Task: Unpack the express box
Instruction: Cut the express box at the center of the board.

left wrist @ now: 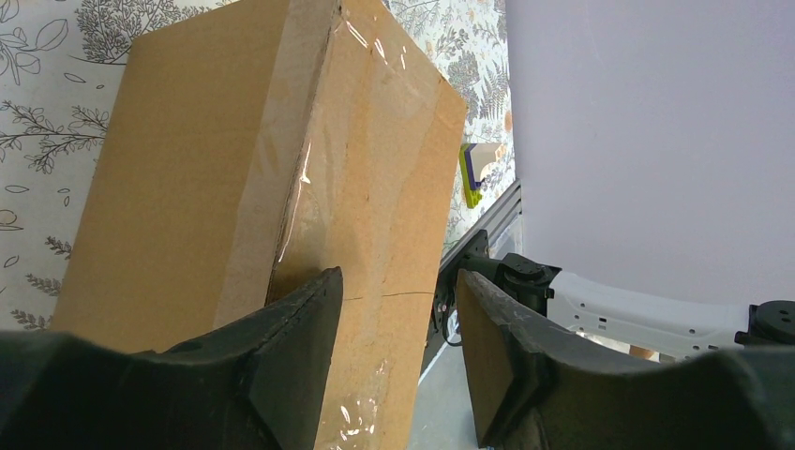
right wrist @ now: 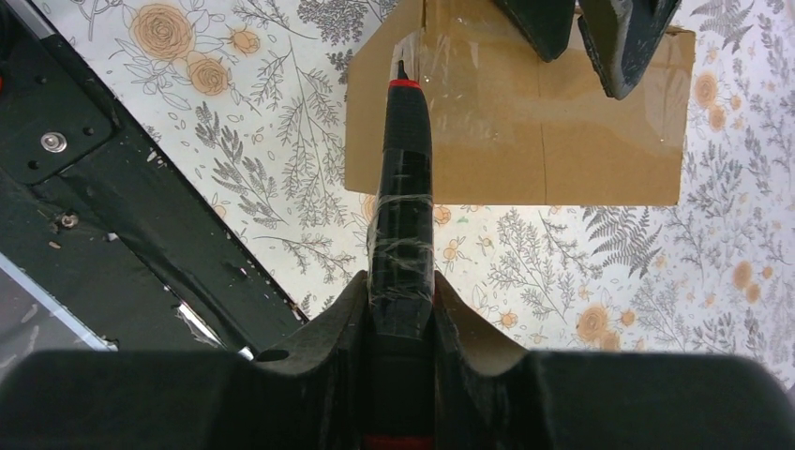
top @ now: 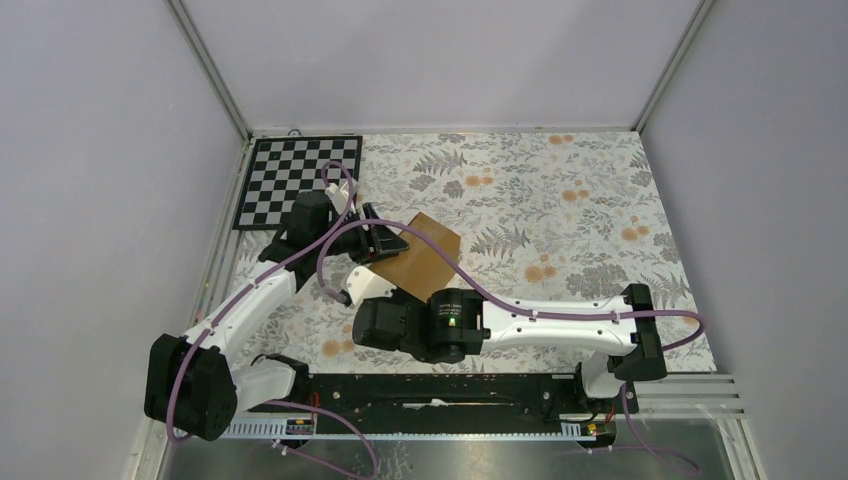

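Express box (top: 425,255), lying left of centre on floral cloth (top: 560,200): seam-cutting is starting, right gripper (right wrist: 401,309) clamping cutter (right wrist: 403,187) (tip at tape (right wrist: 450,66)), left gripper (left wrist: 396,281) poised above, jaws apart; next is likely calling for a straight draw.

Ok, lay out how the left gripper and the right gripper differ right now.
1. The left gripper has its fingers spread; the right gripper is shut on a black cutter.
2. The left clamps nothing visible, poised at the box; the right points the cutter's tip at the box's taped edge.
Shared: both are at the same box.
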Tool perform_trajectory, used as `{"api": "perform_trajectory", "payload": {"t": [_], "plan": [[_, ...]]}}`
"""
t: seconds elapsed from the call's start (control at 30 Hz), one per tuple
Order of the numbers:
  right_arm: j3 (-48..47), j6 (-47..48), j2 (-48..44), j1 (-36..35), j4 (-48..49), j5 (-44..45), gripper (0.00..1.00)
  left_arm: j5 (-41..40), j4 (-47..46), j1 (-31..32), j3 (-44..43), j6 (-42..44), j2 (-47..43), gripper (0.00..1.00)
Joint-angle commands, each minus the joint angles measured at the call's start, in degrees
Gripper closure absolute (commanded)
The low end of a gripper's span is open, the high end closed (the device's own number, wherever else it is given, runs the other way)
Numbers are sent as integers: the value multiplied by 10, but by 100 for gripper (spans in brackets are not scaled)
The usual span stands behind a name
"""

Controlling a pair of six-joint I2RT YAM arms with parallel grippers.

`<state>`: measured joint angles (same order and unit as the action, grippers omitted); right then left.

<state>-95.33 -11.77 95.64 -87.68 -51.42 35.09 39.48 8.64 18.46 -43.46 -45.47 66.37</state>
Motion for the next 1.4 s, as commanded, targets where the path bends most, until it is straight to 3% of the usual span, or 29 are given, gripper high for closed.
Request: {"api": "perform_trajectory", "payload": {"t": [0.0, 0.73, 1.37], "plan": [[-31, 13, 1, -8, -2, 48, 100, -3, 13, 0, 19, 19, -1, 45], [-29, 62, 25, -11, 46, 73, 100, 0, 14, 0, 26, 22, -9, 46], [-20, 48, 37, -10, 27, 73, 100, 1, 13, 0, 23, 24, -4, 47]]}}
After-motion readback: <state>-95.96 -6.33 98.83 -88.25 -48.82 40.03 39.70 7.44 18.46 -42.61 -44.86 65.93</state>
